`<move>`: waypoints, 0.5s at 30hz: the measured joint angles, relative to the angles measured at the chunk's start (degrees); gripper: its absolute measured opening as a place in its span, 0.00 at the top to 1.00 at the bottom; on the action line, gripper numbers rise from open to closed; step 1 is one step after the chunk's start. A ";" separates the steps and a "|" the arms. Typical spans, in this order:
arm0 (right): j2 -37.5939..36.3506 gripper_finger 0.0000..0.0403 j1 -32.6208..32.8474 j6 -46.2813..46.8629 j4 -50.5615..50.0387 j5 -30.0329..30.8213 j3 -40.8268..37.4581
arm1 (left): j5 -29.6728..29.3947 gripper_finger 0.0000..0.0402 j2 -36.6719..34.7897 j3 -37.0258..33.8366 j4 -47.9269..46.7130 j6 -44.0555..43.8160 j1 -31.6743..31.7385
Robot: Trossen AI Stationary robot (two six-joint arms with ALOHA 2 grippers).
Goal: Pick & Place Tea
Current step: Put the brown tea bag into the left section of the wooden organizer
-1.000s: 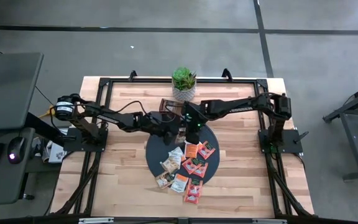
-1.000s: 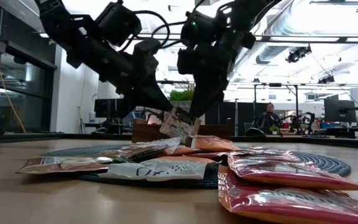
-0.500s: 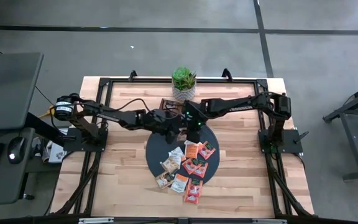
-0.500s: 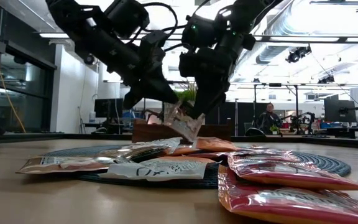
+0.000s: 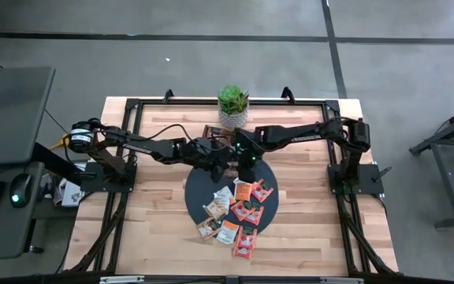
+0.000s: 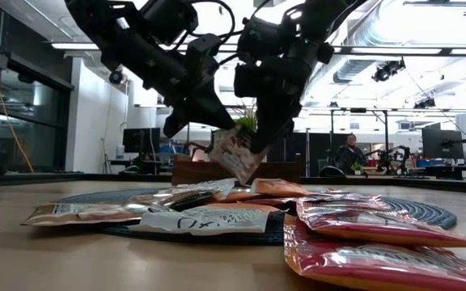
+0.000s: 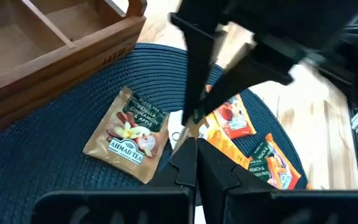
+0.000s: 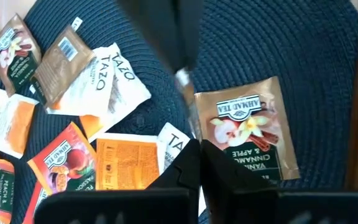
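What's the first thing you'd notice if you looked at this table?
Two dark robot arms meet over a round dark mat in the middle, both pinching one tea sachet held up in the air. More colourful tea sachets lie scattered on the mat's near side, and a small green plant stands at the table's far edge.

My two grippers, the left gripper (image 6: 209,129) and the right gripper (image 6: 261,141), crowd each other above the far half of the dark mat (image 5: 203,189), with a tea sachet held between them. Just beyond stand the wooden tray (image 7: 55,43) and the potted plant (image 5: 232,104), blocking the far side. Sachets (image 5: 243,213) cover the mat's near right, while bare table (image 5: 148,229) lies open to the near left.
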 joint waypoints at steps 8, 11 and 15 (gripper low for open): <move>-3.91 1.00 0.31 -0.61 -1.81 3.07 0.00 | -3.12 1.00 -0.12 0.01 -1.05 3.48 0.00; -5.39 1.00 0.29 -0.80 -3.00 3.98 0.05 | -4.38 0.98 -0.79 0.01 -1.02 4.12 0.00; -6.52 1.00 0.27 -1.81 -4.85 4.32 0.11 | -6.02 0.90 -0.86 -0.01 -0.15 4.08 0.00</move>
